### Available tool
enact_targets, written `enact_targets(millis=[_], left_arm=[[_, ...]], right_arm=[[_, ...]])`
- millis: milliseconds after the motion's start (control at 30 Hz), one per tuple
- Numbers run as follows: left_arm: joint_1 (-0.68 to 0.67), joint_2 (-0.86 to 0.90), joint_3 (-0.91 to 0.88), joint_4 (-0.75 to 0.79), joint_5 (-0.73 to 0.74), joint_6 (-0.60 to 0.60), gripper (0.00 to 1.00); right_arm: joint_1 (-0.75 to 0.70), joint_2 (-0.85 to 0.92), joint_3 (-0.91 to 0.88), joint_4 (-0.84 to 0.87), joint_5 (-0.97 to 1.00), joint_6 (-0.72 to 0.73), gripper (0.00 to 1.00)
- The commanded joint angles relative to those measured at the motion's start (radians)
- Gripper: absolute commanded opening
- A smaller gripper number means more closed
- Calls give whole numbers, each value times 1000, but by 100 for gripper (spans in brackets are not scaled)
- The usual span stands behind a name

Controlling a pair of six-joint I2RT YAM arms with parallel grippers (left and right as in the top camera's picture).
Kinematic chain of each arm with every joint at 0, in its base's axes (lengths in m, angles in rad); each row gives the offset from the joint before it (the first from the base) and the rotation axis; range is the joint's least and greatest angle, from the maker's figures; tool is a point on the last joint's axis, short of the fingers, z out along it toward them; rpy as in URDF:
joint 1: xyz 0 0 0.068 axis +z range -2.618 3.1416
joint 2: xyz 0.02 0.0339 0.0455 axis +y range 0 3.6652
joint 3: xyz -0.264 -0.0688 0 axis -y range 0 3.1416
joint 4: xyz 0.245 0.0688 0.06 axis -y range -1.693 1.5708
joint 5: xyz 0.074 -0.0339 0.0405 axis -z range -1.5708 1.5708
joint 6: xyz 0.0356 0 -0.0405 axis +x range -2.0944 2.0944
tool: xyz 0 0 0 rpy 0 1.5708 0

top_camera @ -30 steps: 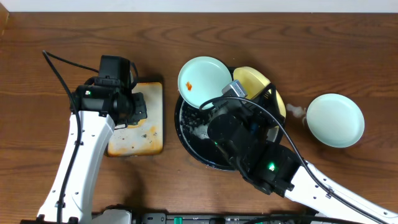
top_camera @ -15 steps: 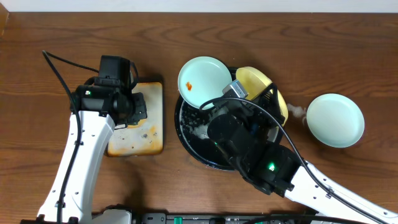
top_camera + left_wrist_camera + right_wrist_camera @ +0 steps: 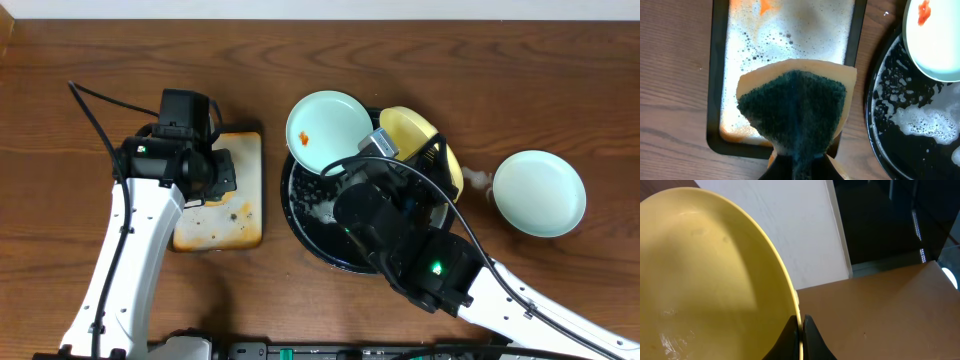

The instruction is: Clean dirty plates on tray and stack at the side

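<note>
Overhead looked straight down on the whole table (image 3: 60, 60). Left wrist, close, looked down on rectangular pan (image 3: 714, 100) and tray (image 3: 880, 130) edge, shared with overhead. Right wrist hugged the yellow plate (image 3: 705, 270).

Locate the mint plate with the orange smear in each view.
Overhead: smeared mint plate upper centre, overlapping the black tray's rim.
Left wrist: top right corner, over the tray.
Right wrist: not in it; the yellow plate fills it.
Shared landmark: the foamy black tray, overhead and left wrist.
</note>
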Motion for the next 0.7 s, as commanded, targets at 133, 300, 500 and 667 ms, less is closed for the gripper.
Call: enact_targets(millis=[133, 300, 500, 667], left_arm=[[5, 0, 21, -5, -9, 8, 8], [5, 0, 21, -5, -9, 8, 8], [5, 0, 21, -5, -9, 8, 8], [5, 0, 21, -4, -10, 8, 8]], right_arm=[[8, -13, 14, 7, 32, -5, 1], [8, -13, 14, 7, 32, -5, 1], [8, -13, 14, 11, 32, -5, 1], [7, -13, 14, 10, 30, 50, 1]])
